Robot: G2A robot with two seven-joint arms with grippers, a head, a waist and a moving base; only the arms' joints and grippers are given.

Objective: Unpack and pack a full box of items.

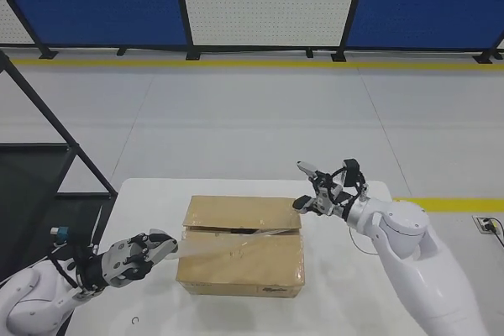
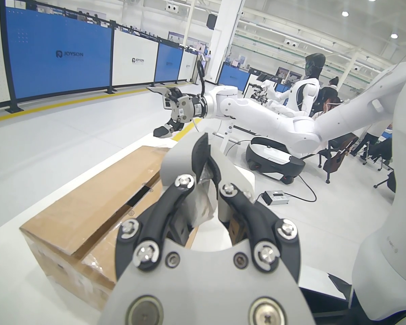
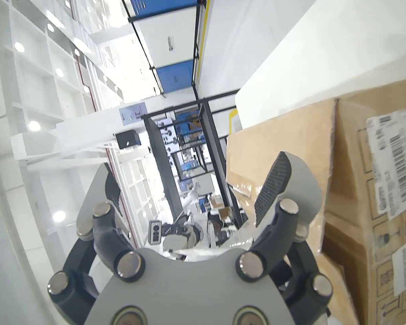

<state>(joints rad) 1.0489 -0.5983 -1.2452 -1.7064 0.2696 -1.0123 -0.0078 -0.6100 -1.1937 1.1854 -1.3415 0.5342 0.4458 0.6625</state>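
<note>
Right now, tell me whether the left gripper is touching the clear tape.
Touching. In the left wrist view the left gripper has its jaws pinched on the crumpled clear tape.

box: barcode label, unreadable | blue panel: logo print

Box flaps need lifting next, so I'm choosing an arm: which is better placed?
Probably right: the right gripper is open and empty at a far corner of the box; the left gripper is shut on tape.
</note>
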